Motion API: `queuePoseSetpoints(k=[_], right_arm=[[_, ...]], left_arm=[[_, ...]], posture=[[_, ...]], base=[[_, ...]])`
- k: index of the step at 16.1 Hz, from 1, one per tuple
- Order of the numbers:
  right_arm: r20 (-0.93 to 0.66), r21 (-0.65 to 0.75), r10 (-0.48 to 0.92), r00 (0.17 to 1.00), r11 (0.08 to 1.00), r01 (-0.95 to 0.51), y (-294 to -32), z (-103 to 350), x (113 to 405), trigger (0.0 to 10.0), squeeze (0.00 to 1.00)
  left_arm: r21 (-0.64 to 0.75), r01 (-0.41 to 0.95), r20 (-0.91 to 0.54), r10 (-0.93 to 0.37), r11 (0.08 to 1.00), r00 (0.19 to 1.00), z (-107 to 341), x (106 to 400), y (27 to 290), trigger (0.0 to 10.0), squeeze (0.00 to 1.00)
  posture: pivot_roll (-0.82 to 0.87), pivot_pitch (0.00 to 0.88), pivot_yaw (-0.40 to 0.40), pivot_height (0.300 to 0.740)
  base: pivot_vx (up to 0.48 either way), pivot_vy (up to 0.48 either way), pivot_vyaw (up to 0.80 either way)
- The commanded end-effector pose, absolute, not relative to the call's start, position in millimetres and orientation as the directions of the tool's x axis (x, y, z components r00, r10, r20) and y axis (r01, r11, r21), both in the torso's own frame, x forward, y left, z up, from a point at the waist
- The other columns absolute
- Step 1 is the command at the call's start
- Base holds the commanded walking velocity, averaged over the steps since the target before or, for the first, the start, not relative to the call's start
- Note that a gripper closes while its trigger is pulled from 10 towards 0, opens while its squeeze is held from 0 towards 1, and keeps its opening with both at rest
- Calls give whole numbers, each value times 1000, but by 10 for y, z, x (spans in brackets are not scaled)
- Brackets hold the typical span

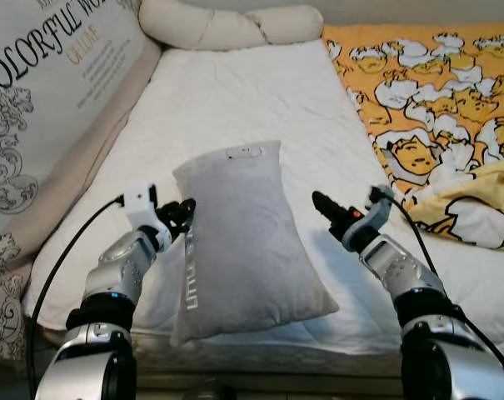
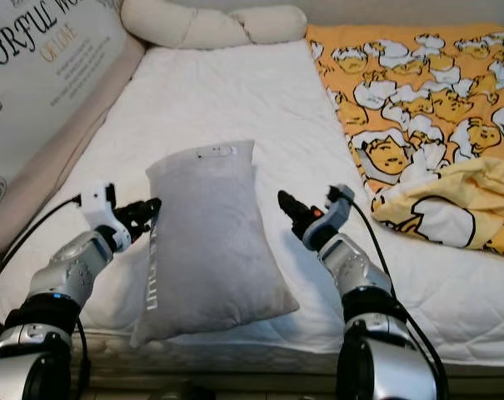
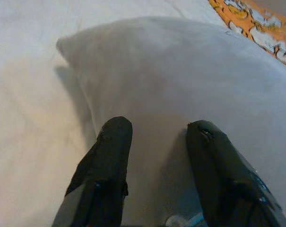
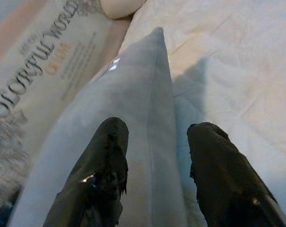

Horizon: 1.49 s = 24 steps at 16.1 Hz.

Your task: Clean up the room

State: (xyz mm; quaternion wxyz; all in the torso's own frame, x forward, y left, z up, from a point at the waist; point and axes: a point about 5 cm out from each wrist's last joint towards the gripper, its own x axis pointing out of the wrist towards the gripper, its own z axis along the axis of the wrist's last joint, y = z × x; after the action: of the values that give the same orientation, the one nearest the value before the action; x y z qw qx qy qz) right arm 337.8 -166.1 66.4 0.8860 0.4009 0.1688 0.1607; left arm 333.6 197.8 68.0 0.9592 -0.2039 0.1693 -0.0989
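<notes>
Item: grey pillow (image 1: 239,242), lying on the white mattress (image 1: 235,100) near its front edge, long axis running away from me, one near corner reaching the edge. Step in hand, as I judge it: taking up the pillow between both arms to reposition it on the bed. Left pincer (image 1: 183,213): at the pillow's left edge, fingers (image 3: 109,156) parted, touching or all but touching the fabric, gripping nothing yet. Right pincer (image 1: 322,204): off the pillow's right side, apart from it, fingers (image 4: 109,151) spread and aimed at its seam. Both forearms raised and angled inward. Next move, I reckon: bring the right pincer in to the edge, then close both on the fabric before lifting. Also noted: yellow blanket (image 1: 435,100) at right, printed cushion (image 1: 52,92) at left.
</notes>
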Motion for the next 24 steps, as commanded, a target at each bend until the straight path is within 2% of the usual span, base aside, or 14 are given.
queuePoseSetpoints(k=[1,4,6,11,12,13,14,15,16,17,18,19,20,24], right_arm=[[-146,812,428,892,567,-139,-1653,690,3406,10000,1000],[-121,872,454,883,474,-124,-1652,668,3395,10000,1000],[-111,895,516,850,423,-140,-1544,615,3354,10000,1000],[-174,902,620,765,412,-129,-1282,471,3248,10000,1000],[-219,888,632,744,444,-116,-1246,422,3219,10000,1000],[-283,864,636,718,494,-97,-1215,352,3178,10000,110],[-312,850,636,706,518,-92,-1205,318,3156,10000,0],[-357,819,633,687,566,-96,-1196,258,3117,10000,0],[-366,804,628,687,585,-106,-1202,237,3104,10000,0],[-367,785,604,707,609,-113,-1230,233,3115,3922,0],[-355,780,599,718,613,-126,-1250,243,3124,0,0],[-351,781,601,718,611,-129,-1256,246,3125,0,0],[-348,780,598,722,612,-131,-1272,250,3129,0,0],[-295,796,594,748,586,-152,-1278,307,3172,0,0]], left_arm=[[-481,100,-275,-258,871,926,681,3356,1997,10000,1000],[-575,139,-275,-350,806,895,570,3288,1924,10000,1000],[-711,198,-204,-468,674,860,472,3145,1846,10000,1000],[-722,254,-250,-585,644,771,347,3073,1611,10000,1000],[-731,274,-235,-608,625,759,363,3080,1556,10000,1000],[-736,306,-212,-635,604,743,395,3092,1484,10000,1000],[-729,321,-211,-645,605,735,404,3098,1449,10000,1000],[-698,359,-231,-670,620,706,396,3100,1358,10000,1000],[-656,399,-263,-690,640,675,368,3088,1286,10000,435],[-637,423,-284,-707,644,648,350,3076,1235,10000,0],[-619,447,-303,-721,646,623,343,3065,1195,4980,0],[-613,452,-312,-724,649,615,339,3063,1185,4549,0],[-599,458,-323,-722,657,612,338,3067,1177,0,0],[-564,524,-281,-745,638,605,455,3136,1106,0,0]], posture=[[-77,0,85,740],[-82,0,83,740],[-81,0,78,740],[-69,0,67,740],[-71,0,69,740],[-75,0,72,740],[-75,0,72,740],[-78,0,73,740],[-81,0,76,740],[-85,0,78,740],[-88,0,81,740],[-88,0,81,740],[-87,0,77,740],[-81,0,75,740]], base=[[0,0,0],[0,0,0],[0,0,0],[0,0,0],[0,0,0],[0,0,0],[0,0,0],[0,0,0],[0,0,0],[0,0,0],[0,0,0],[0,0,0],[0,0,0],[0,0,0]])
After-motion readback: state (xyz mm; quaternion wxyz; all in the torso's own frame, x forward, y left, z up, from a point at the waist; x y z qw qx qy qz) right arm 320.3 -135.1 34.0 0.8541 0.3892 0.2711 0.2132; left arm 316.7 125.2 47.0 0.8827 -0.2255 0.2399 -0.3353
